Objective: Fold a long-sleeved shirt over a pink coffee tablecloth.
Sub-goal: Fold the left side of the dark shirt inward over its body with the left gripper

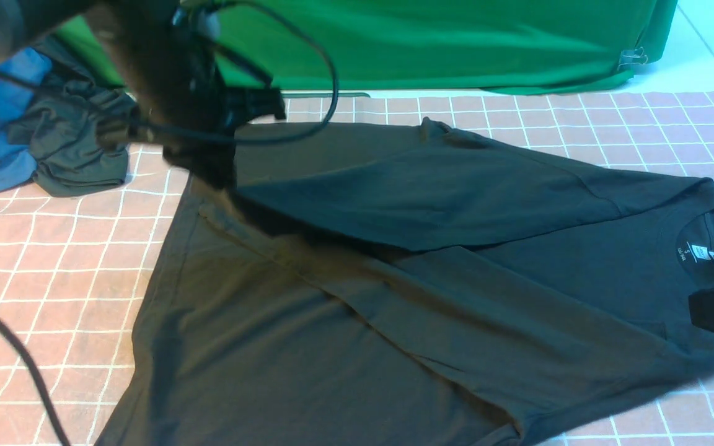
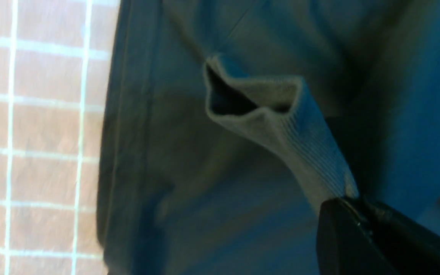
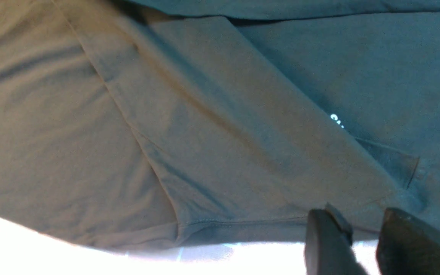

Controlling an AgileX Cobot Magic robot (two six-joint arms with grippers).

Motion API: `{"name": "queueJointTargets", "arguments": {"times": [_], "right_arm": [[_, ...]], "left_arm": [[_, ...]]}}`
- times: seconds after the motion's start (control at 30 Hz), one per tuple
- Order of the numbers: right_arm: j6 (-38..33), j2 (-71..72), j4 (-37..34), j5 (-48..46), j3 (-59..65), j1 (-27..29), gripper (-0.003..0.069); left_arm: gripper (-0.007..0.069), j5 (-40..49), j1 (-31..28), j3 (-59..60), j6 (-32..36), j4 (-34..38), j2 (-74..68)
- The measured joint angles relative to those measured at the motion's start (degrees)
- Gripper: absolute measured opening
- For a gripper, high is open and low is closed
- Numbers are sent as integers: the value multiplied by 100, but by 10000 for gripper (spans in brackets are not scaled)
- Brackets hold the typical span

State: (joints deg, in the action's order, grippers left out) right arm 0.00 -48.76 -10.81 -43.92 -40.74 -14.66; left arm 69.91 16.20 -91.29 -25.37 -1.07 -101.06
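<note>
Dark green-black cotton, the long-sleeved shirt [image 1: 307, 371], lies spread across the pink coffee tablecloth [image 1: 84, 279], its collar towards our right. We find the left gripper [image 2: 351, 214] closed on a sleeve [image 2: 311, 141], the cuff standing free beyond the pinch and the sleeve raised over the body. The right gripper [image 3: 365, 225] stands partly open at the shirt's edge; we observe nothing gripped. We judge the step to be laying that sleeve inward. We recommend keeping it lightly taut, lowering it along the body, and releasing only once the cuff lies flat. Dragging sideways could ruck the panel beneath; we advise smoothing afterwards.
</note>
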Motion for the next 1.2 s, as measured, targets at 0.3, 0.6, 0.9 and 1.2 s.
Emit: {"name": "queueJointTargets", "arguments": {"times": [0.3, 0.6, 0.9, 1.2], "right_arm": [[0, 0, 0, 10, 0, 0, 237], [0, 0, 0, 10, 0, 0, 237], [0, 0, 0, 30, 0, 0, 237], [35, 0, 0, 30, 0, 0, 237]], "left_arm": [[42, -25, 13, 703, -123, -321, 54], [42, -25, 18, 1158, -203, -538, 54], [90, -25, 26, 1168, -74, -135, 54], [402, -25, 26, 1170, -39, 11, 348]]}}
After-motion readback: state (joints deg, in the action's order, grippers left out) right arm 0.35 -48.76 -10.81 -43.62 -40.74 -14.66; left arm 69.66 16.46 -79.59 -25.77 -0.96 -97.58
